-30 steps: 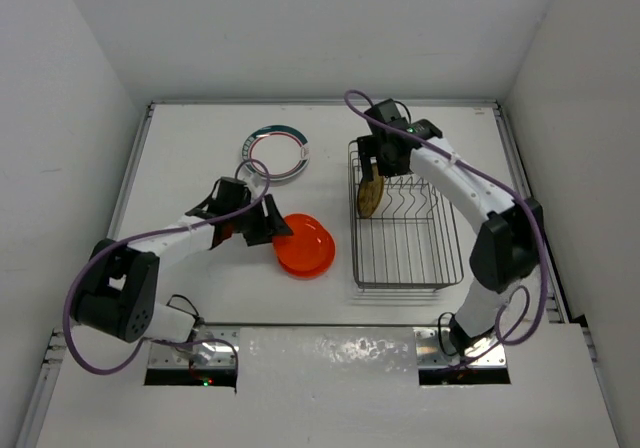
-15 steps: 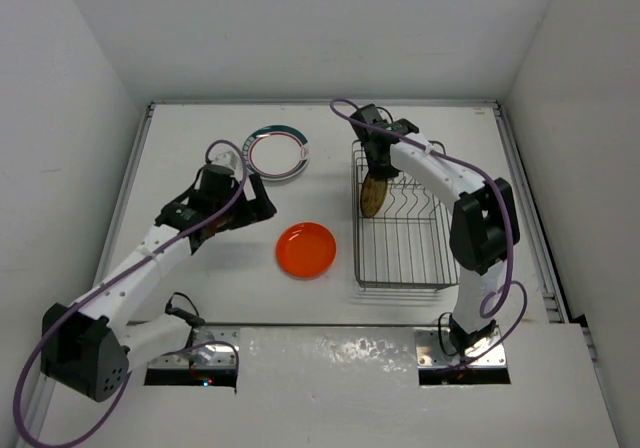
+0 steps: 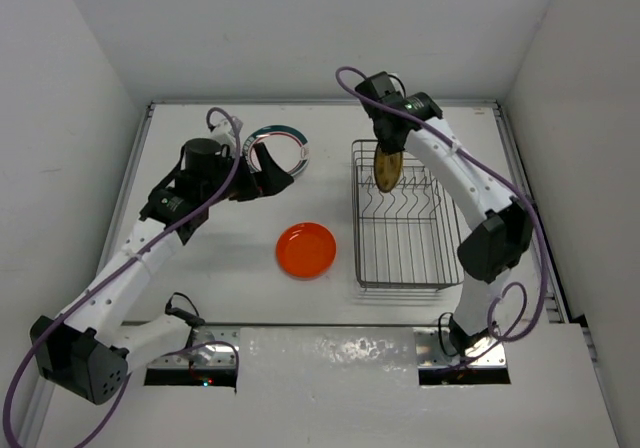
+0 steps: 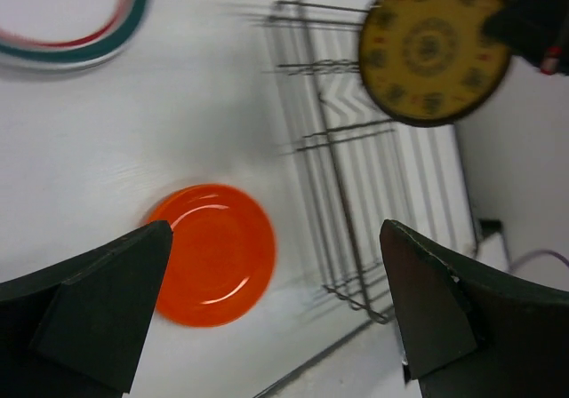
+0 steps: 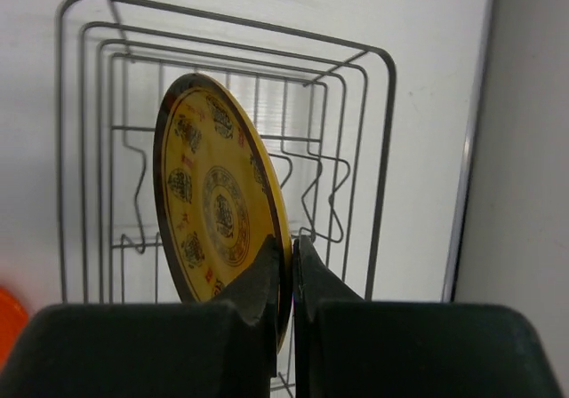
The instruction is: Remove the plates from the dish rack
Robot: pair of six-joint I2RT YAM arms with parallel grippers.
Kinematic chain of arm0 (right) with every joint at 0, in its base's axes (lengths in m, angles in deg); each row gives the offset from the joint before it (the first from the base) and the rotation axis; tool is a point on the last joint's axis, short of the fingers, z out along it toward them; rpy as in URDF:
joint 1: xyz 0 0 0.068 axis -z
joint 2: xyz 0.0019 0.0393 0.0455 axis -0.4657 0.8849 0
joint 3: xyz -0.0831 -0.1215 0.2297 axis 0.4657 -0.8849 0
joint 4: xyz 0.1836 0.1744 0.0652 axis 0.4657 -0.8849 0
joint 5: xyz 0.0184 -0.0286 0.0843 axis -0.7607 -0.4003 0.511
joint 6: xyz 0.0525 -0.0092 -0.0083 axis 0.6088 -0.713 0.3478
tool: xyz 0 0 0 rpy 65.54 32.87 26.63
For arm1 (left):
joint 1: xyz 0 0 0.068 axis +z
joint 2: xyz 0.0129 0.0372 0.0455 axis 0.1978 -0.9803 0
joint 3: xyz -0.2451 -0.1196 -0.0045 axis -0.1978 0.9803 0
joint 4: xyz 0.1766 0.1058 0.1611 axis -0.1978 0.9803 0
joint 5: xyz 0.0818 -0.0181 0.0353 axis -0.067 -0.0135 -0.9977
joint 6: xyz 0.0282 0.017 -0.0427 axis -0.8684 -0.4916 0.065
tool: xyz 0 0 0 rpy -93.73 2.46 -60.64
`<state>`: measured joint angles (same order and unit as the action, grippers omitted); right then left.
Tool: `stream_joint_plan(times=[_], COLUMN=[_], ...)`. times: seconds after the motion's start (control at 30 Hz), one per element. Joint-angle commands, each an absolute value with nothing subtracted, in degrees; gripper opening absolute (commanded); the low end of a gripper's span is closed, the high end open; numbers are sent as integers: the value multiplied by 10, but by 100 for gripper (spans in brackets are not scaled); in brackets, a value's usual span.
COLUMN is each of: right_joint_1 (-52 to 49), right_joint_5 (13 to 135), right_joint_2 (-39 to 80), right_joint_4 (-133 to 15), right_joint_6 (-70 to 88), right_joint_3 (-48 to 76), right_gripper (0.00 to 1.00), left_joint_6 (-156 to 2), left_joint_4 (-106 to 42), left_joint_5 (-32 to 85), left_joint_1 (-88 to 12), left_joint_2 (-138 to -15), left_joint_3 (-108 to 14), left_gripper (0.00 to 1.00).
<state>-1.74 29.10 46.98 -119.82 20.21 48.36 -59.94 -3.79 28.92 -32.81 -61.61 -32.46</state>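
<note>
My right gripper [image 3: 386,144] [image 5: 292,242] is shut on the rim of the yellow plate with the brown pattern. It holds the plate on edge above the far end of the wire dish rack [image 3: 357,230] [image 5: 373,149] [image 4: 338,229]. No other plate shows in the rack. The plain orange-red plate [image 3: 306,249] [image 4: 213,251] lies flat on the table left of the rack. My left gripper [image 3: 268,171] [image 4: 276,229] hangs open and holds nothing, up above the table between that plate and the white plate with the green-and-red rim [image 3: 285,146] [image 4: 71,47].
White walls close in the table on the left, back and right. The rack stands near the right wall [image 3: 520,168]. Both arm bases sit at the near edge, with purple cables looping round the arms.
The left gripper opened, left the orange-red plate on the table and drew back up toward the far left. The right gripper shut on the patterned plate and raised it from the tines.
</note>
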Motion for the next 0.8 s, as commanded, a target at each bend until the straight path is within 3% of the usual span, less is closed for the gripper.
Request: stream_joint_plan(times=[0.0, 0.1, 0.17, 0.27, 0.3, 0.37, 0.43, 0.47, 0.5, 0.53, 0.57, 0.6, 0.63, 0.67, 0.77], right_joint_1=[-21, -18, -16, -12, -11, -10, -10, -10, -11, -11, -11, -10, -7, -5, 0], right_joint_5=[385, 720, 802, 880, 897, 930, 943, 948, 951, 955, 952, 947, 937, 886, 805], right_joint_2=[382, 309, 272, 248, 248, 253, 264, 268, 277, 280, 284, 285, 286, 285, 279], right_joint_4=[-1170, -1043, -953, -859, -843, -815, -790, -785, -783, -778, -779, -780, -796, -815, -870], right_joint_6=[168, 157, 188, 247, 258, 278, 297, 302, 306, 310, 310, 311, 308, 300, 292], right_joint_3=[435, 344, 305, 245, 231, 222, 210, 204, 200, 197, 192, 189, 187, 189, 185], right_gripper=[0, 0, 1, 0, 0, 0, 0, 0, 0, 0, 0, 20, 49, 95, 99], left_joint_6=[-585, -568, -562, -567, -572, -580, -590, -587, -586, -586, -586, -585, -583, -586, -591], left_joint_4=[-179, -233, -244, -232, -222, -197, -183, -189, -196, -197, -198, -196, -194, -180, -167], left_joint_5=[457, 521, 533, 530, 524, 496, 484, 487, 497, 501, 502, 495, 487, 460, 439], left_joint_1=[-330, -330, -331, -331, -330, -330, -330, -330, -331, -331, -331, -330, -330, -331, -331], left_joint_2=[-635, -670, -686, -700, -702, -706, -708, -708, -708, -708, -707, -704, -700, -696, -694], left_joint_3=[-334, -334, -329, -326, -327, -325, -322, -318, -315, -314, -313, -309, -306, -301, -283], left_gripper=[100, 100, 99, 91, 82, 75, 49, 22, 7, 0, 0, 0, 0, 0, 0])
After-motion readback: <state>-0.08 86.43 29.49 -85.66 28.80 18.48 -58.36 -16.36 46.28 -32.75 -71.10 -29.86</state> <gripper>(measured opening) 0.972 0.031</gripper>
